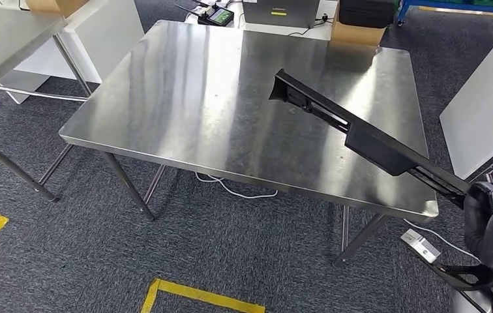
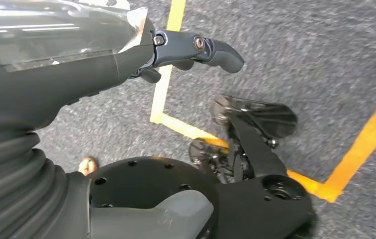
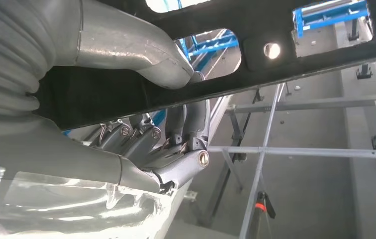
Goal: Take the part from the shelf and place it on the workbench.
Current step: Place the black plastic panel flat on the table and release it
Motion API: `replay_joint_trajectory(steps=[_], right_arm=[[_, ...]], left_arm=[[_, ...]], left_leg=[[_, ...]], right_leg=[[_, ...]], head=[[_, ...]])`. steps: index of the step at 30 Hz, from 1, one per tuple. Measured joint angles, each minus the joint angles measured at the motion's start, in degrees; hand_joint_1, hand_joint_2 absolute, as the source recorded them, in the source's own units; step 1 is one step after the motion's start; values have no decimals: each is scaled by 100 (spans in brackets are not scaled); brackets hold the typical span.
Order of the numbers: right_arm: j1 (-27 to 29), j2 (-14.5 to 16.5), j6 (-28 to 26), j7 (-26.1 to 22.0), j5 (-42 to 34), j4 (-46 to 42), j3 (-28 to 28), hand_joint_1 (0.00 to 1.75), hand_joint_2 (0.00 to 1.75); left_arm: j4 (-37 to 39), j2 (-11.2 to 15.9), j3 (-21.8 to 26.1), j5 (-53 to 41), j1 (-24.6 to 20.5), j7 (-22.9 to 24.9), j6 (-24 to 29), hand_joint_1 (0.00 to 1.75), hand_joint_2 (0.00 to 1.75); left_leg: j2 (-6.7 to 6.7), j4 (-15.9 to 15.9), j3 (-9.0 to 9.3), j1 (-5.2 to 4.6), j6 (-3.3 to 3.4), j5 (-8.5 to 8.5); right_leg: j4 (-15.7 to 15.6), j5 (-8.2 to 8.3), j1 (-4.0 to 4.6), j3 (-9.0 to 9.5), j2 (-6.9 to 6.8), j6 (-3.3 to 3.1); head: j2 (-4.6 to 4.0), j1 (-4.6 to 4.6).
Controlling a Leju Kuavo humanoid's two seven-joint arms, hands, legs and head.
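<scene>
A long black part [image 1: 361, 134] is held at one end by the right hand [image 1: 492, 215], low on the right side of the head view. The part is tilted, and its far end is seen over the shiny metal bench [image 1: 185, 98], but whether it touches the top cannot be told. In the right wrist view the thumb [image 3: 126, 42] and the dark fingers [image 3: 176, 149] are wrapped around the black part [image 3: 285, 45]. The left hand [image 2: 191, 52] is seen above the grey carpet floor [image 2: 315, 55], with nothing in it and its fingers a bit curled and apart. Yellow tape lines [image 2: 168, 64] are stuck on the floor. A white cable [image 1: 237, 190] is seen lying under the bench
</scene>
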Motion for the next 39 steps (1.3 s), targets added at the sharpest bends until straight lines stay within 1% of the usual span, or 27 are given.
replay_joint_trajectory(steps=[1,3,4,6,7,9,10,11,12,14,15,16,17,18,21,24,26,27,28,29,30,31,33,35,36,37,39], right_arm=[[-20,-5,1,7,22,20,10,175,175],[-54,-39,0,25,57,67,32,175,175],[-69,-78,0,38,73,84,40,175,175],[-111,-158,0,62,105,115,51,175,175],[-136,-190,1,72,125,138,55,175,175],[-175,-225,1,81,195,193,66,175,175],[-196,-230,1,83,263,231,73,175,175],[-228,-225,1,83,347,269,80,175,175],[-267,-214,1,82,432,307,88,175,175],[-334,-184,1,81,526,362,102,175,175],[-358,-170,0,81,540,384,110,175,175],[-387,-160,0,81,548,403,121,175,175],[-419,-150,0,83,562,419,132,175,175],[-455,-142,1,87,592,431,142,175,175],[-526,-104,0,123,731,444,172,175,175],[-610,-22,1,297,975,448,243,175,175],[-631,33,0,438,1142,452,308,175,175],[-630,53,0,528,1233,455,339,175,175],[-628,68,0,646,1335,458,376,175,175],[-623,78,0,804,1459,458,427,175,175],[-612,84,1,984,1583,459,498,175,175],[-597,84,1,1186,1714,461,581,175,175],[-559,62,-1,1649,2006,474,772,175,175],[-530,-20,-1,2140,2281,525,987,175,175],[-527,-83,16,2300,2328,575,1106,175,175],[-526,-161,42,2369,2307,624,1198,175,175],[-541,-323,78,2418,2291,746,1308,175,175]], left_arm=[[0,7,8,-3,2,2,0,0,175],[1,15,27,-15,2,6,-1,0,175],[2,11,34,-24,4,8,-1,0,175],[2,3,51,-39,0,8,1,0,175],[2,1,63,-43,-8,8,2,0,175],[2,2,87,-45,-24,8,12,0,175],[2,2,97,-45,-26,8,19,0,175],[2,2,107,-45,-23,11,25,0,175],[2,1,116,-45,-20,14,28,0,175],[4,0,126,-45,-16,17,30,0,175],[6,0,127,-45,-16,17,31,0,175],[8,0,127,-45,-17,18,32,0,175],[10,0,128,-45,-18,18,34,0,175],[11,0,129,-45,-21,19,35,0,175],[11,3,130,-45,-30,21,34,0,175],[11,3,131,-48,-33,21,26,0,175],[13,4,131,-52,-29,22,18,0,175],[13,6,131,-56,-27,23,14,0,175],[13,12,131,-62,-27,23,8,0,175],[13,19,131,-72,-26,19,-1,0,175],[14,30,132,-83,-24,13,-10,0,175],[14,42,132,-95,-24,3,-19,0,175],[14,63,133,-110,-24,-19,-25,0,175],[15,72,133,-139,-30,-35,-27,0,175],[15,75,133,-154,-37,-40,-27,0,175],[15,79,133,-167,-48,-44,-26,0,175],[15,92,133,-178,-68,-51,-23,0,175]], left_leg=[[-30,-168,45,-30,51,90],[-89,-278,118,-68,144,50],[-92,-341,198,-61,182,133],[-71,-409,362,-52,238,228],[-62,-423,423,-48,255,241],[-62,-419,478,-60,272,175],[-67,-418,507,-63,273,138],[-72,-417,548,-63,267,94],[-79,-415,602,-64,258,46],[-92,-415,713,-64,229,-56],[-101,-411,760,-66,206,-101],[-106,-407,782,-71,178,-140],[-107,-393,794,-76,151,-164],[-105,-375,807,-80,129,-175],[-79,-61,663,-68,59,-177],[-52,786,63,14,-79,-391],[-27,1045,-286,74,-151,-520],[-12,941,-338,95,-172,-446],[1,687,-303,112,-182,-254],[10,344,-212,122,-180,28],[13,43,-126,116,-165,216],[9,-160,-51,104,-133,297],[-12,-294,42,59,-38,270],[-26,-369,189,37,59,324],[-25,-398,254,31,99,334],[-23,-416,312,26,132,320],[-37,-425,366,6,187,283]], right_leg=[[-12,-44,10,30,17,32],[8,-63,49,128,48,117],[37,-85,63,162,46,150],[272,-188,73,134,25,190],[526,-291,66,-8,12,193],[1117,-519,58,-434,1,171],[1298,-607,59,-629,0,162],[1313,-622,60,-750,-1,169],[1152,-527,60,-785,-3,203],[534,-38,58,-694,-13,306],[271,157,69,-645,-32,303],[111,313,85,-597,-47,263],[52,377,101,-585,-63,187],[27,361,107,-556,-68,112],[-53,358,47,-379,-62,-13],[-83,266,33,-238,-61,-101],[-83,175,27,-144,-52,-103],[-84,124,19,-81,-49,-91],[-86,68,8,-6,-47,-72],[-90,9,-3,49,-48,-48],[-89,-49,-3,118,-44,-16],[-97,-103,3,153,-39,25],[-78,-137,30,248,-25,130],[19,-133,50,288,-22,217],[161,-149,52,239,-23,239],[372,-205,49,110,-28,229],[934,-421,33,-310,-33,180]], head=[[0,-6],[0,-19],[0,-17],[0,-12],[0,-10],[0,-5],[0,-4],[0,-1],[0,2],[0,3],[0,0],[0,1],[0,-2],[1,-3],[1,-6],[0,-11],[0,-12],[0,-13],[0,-12],[0,-12],[0,-21],[0,-26],[1,-39],[1,-36],[1,-33],[0,-28],[0,-18]])
